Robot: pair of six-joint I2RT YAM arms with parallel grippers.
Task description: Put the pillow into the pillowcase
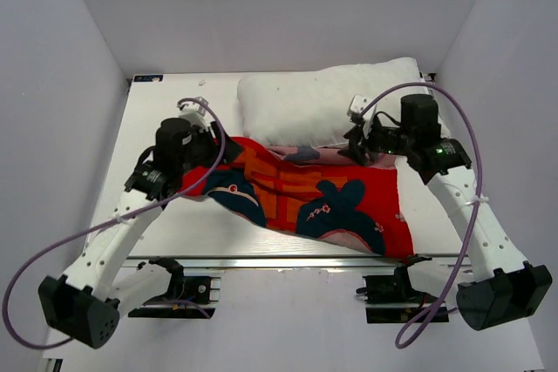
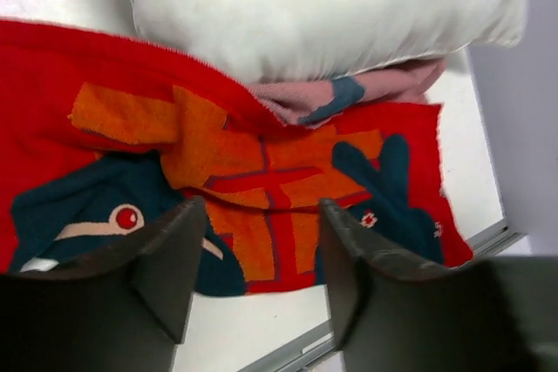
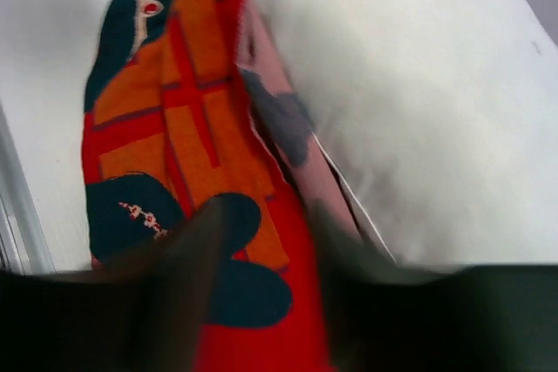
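Note:
The white pillow (image 1: 327, 102) lies at the back of the table, its near edge resting on the pink lining (image 1: 327, 156) at the mouth of the red pillowcase (image 1: 305, 198). The pillowcase is spread flat in front of it. My left gripper (image 1: 218, 150) is open and empty at the pillowcase's far left corner. In the left wrist view the gripper (image 2: 261, 250) hovers over the pillowcase (image 2: 261, 172), with the pillow (image 2: 323, 6) beyond. My right gripper (image 1: 357, 150) is at the mouth's right side. In the blurred right wrist view the gripper (image 3: 266, 250) is open above the pillowcase (image 3: 166, 128), beside the pillow (image 3: 418, 102).
The white table (image 1: 174, 215) is boxed in by white walls at the left, back and right. A metal rail (image 1: 261, 260) runs along the near edge. Purple cables loop off both arms.

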